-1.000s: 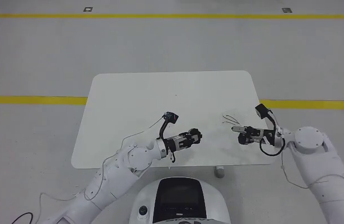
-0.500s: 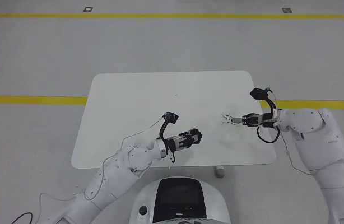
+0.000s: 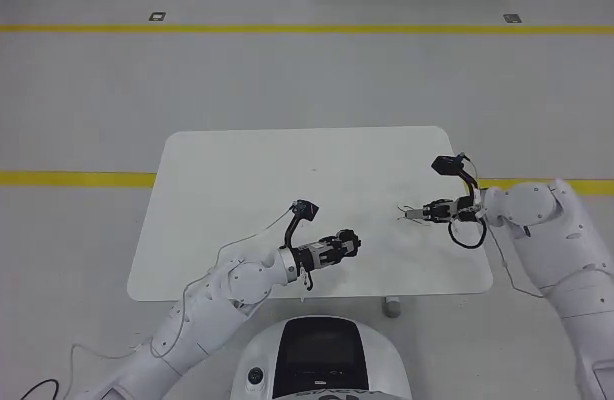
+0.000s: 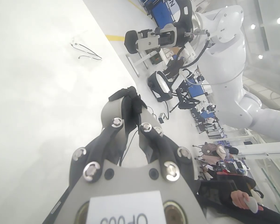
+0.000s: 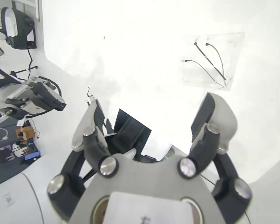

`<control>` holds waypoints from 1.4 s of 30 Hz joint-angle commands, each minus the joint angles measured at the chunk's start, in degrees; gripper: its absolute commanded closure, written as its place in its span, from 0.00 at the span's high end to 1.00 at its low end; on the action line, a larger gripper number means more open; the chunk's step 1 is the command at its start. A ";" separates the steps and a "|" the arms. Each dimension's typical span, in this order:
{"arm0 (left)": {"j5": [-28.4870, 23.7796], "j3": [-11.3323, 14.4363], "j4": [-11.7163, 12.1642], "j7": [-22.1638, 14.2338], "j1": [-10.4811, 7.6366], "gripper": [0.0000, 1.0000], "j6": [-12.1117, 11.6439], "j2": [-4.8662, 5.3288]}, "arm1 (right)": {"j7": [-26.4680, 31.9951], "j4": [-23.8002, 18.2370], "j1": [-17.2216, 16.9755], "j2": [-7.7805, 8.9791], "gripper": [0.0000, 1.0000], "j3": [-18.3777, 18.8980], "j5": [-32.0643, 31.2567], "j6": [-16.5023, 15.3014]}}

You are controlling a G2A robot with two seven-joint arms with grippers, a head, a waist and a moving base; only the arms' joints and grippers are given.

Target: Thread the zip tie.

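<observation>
Right gripper (image 5: pixel 151 108) is held wide open, empty, near thin black plastic zip ties (image 5: pixel 210 64); left gripper (image 4: pixel 130 99) is closed, nothing seen held. Ties overlap: two could be pinched together.

The table (image 3: pixel 237 190) has a white top, smooth and matt with a faint sheen, and looks lightly smudged in the wrist views. The zip ties (image 5: pixel 208 59) are thin, smooth black plastic, lying with a clear glossy plastic film (image 5: pixel 234 52); bag or sheet not resolvable. The right gripper (image 5: pixel 151 102) has matt grey finger shells, metal or plastic not distinguishable. Its pads (image 5: pixel 201 114) are black, ribbed and rubber-like, and its pins (image 5: pixel 187 167) are bright polished metal. The left gripper (image 4: pixel 130 99) has the same grey matt shells, with a black, crumpled, cloth-like wrap (image 4: pixel 126 93) at the tips and a white matt paper label (image 4: pixel 124 207).
</observation>
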 commanded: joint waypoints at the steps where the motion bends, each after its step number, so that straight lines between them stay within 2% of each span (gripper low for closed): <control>1: 0.00 0.00 0.00 0.00 0.00 0.00 0.00 0.00 | -0.72 -0.54 -0.02 0.06 1.00 -0.91 -2.93 -2.25; 4: 0.00 0.00 0.00 0.00 0.00 0.00 0.00 0.00 | -0.61 0.87 1.89 -0.05 1.00 -2.80 -6.32 -6.62; 6: 0.00 0.00 0.00 0.00 0.00 0.00 0.00 0.00 | -0.86 4.33 4.94 -0.52 1.00 -5.04 -8.67 -8.81; 12: 0.00 0.00 0.00 0.00 0.00 0.00 0.00 0.00 | -2.72 13.90 15.18 -3.40 1.00 -16.97 -13.96 -9.05; 18: 0.00 0.00 0.00 0.00 0.00 0.00 0.00 0.00 | -7.36 21.88 21.00 -6.08 1.00 -28.35 -13.30 -9.05; 26: 0.00 0.00 0.00 0.00 0.00 0.00 0.00 0.00 | -7.93 22.21 21.09 -6.15 1.00 -28.74 -13.22 -8.94; 29: 0.00 0.00 0.00 0.00 0.00 0.00 0.00 0.00 | -8.97 19.64 20.01 -5.60 1.00 -29.28 -16.47 -9.05; 33: 0.00 0.00 0.00 0.00 0.00 0.00 0.00 0.00 | -6.79 16.89 19.71 -4.37 1.00 -30.64 -19.44 -9.05; 38: 0.00 0.00 0.00 0.00 0.00 0.00 0.00 0.00 | -6.79 16.89 19.71 -4.37 1.00 -30.64 -19.44 -9.05; 42: 0.00 0.00 0.00 0.00 0.00 0.00 0.00 0.00 | -9.39 16.52 18.85 -4.00 1.00 -29.71 -20.52 -9.05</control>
